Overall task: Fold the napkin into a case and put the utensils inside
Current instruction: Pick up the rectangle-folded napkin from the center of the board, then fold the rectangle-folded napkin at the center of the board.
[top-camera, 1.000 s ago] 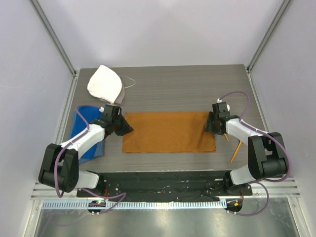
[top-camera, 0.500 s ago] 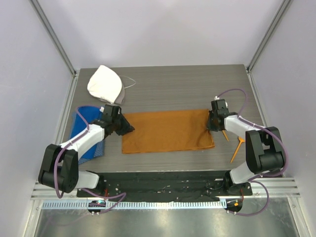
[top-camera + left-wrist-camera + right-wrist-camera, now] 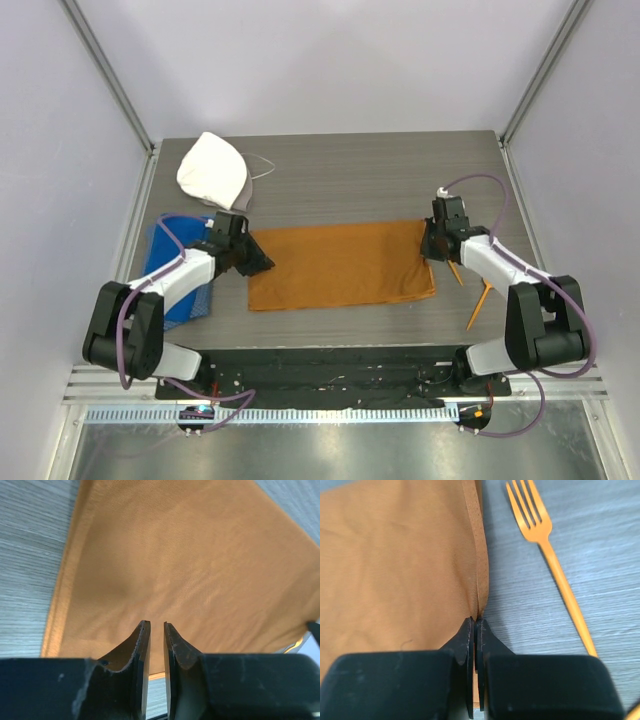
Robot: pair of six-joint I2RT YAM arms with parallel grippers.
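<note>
The rust-orange napkin (image 3: pixel 340 265) lies folded in half in the middle of the table. My left gripper (image 3: pixel 262 262) sits at its left edge. In the left wrist view its jaws (image 3: pixel 154 625) stand a narrow gap apart over the napkin (image 3: pixel 190 565), with nothing between them. My right gripper (image 3: pixel 428 248) is at the right edge, shut on the napkin's hem (image 3: pixel 480 575) in the right wrist view (image 3: pixel 475 620). An orange fork (image 3: pixel 555 565) lies on the table just right of that hem. The top view shows two orange utensils, one (image 3: pixel 457 273) beside the right gripper and one (image 3: pixel 478 306) nearer the front.
A blue towel (image 3: pixel 170 270) lies under my left arm at the table's left side. A white rounded cloth cap (image 3: pixel 213 170) rests at the back left. Metal frame posts stand at the table's back corners.
My right gripper has closed onto the napkin's right hem, and that arm shifted slightly. The left gripper has stayed where it was.
</note>
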